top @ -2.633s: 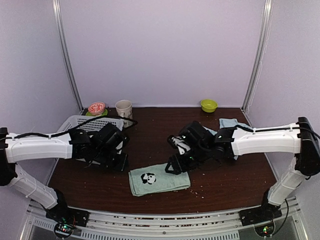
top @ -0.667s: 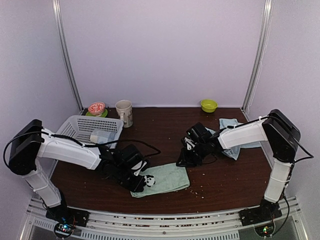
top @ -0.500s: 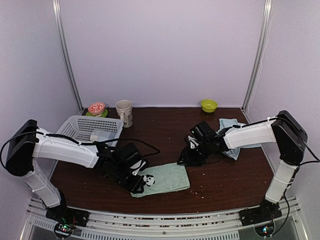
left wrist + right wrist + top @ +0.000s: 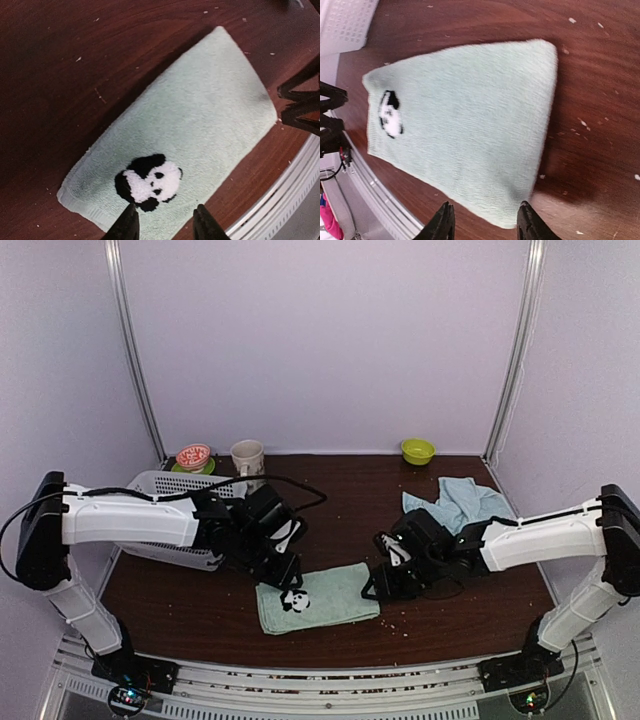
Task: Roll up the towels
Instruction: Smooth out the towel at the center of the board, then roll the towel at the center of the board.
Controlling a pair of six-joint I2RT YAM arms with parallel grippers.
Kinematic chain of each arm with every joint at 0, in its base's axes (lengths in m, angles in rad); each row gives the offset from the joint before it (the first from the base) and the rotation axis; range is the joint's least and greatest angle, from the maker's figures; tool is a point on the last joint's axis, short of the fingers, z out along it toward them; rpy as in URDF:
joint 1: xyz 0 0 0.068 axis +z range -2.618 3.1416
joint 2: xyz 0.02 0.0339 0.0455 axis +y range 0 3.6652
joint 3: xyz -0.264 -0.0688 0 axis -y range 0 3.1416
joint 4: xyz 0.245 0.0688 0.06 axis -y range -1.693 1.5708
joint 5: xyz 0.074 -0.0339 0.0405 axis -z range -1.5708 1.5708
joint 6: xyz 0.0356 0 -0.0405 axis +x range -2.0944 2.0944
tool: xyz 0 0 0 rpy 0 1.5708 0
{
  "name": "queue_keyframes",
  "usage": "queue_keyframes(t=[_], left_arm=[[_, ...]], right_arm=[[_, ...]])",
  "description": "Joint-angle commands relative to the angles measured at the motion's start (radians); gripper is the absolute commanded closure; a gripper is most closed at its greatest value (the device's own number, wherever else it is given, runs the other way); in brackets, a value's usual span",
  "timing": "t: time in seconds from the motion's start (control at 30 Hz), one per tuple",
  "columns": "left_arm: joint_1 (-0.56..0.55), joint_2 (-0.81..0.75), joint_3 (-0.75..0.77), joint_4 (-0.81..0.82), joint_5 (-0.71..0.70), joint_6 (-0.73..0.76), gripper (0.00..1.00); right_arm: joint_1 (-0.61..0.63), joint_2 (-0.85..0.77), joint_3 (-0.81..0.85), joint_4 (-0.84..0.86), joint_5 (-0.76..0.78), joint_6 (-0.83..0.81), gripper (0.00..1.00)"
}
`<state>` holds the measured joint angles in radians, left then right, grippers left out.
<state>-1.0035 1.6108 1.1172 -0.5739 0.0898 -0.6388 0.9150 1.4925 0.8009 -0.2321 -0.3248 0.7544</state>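
A pale mint green towel [image 4: 325,597] with a panda patch [image 4: 292,600] lies flat near the table's front edge. My left gripper [image 4: 284,574] hovers over its left end, just above the panda. In the left wrist view the towel [image 4: 195,110] fills the middle, and the left gripper [image 4: 164,226] is open with nothing between its fingers. My right gripper [image 4: 376,585] is at the towel's right edge. The right wrist view shows the towel [image 4: 465,125] below the open, empty right gripper [image 4: 484,224]. A crumpled light blue towel [image 4: 456,500] lies at the back right.
A white mesh basket [image 4: 148,483] stands at the left behind my left arm, its corner [image 4: 345,22] also in the right wrist view. A mug [image 4: 247,456], a patterned bowl [image 4: 193,456] and a green bowl [image 4: 418,450] line the back edge. Crumbs dot the dark wood table [image 4: 330,505].
The left gripper has opened a little and the right gripper has closed a little. The left gripper moved sideways and slightly down to over the towel's left end; the right gripper moved toward the near edge, to the towel's right side.
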Motion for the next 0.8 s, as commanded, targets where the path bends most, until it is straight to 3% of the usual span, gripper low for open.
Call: queue_keyframes(t=[0.0, 0.27, 0.43, 0.63, 0.77], left_arm=[[0.025, 0.058, -0.017, 0.052, -0.03, -0.015, 0.66], [0.032, 0.084, -0.068, 0.083, -0.056, -0.02, 0.75], [0.032, 0.113, -0.095, 0.084, -0.087, -0.034, 0.81], [0.032, 0.129, -0.11, 0.085, -0.102, -0.034, 0.84], [0.032, 0.137, -0.105, 0.089, -0.097, -0.029, 0.87]], right_arm=[[-0.007, -0.044, -0.099, 0.093, 0.151, 0.122, 0.54], [-0.052, 0.028, -0.158, 0.314, 0.032, 0.23, 0.5], [-0.086, 0.09, -0.141, 0.358, -0.011, 0.238, 0.52], [-0.105, 0.149, -0.164, 0.391, -0.029, 0.252, 0.63], [-0.114, 0.15, -0.184, 0.404, -0.031, 0.248, 0.82]])
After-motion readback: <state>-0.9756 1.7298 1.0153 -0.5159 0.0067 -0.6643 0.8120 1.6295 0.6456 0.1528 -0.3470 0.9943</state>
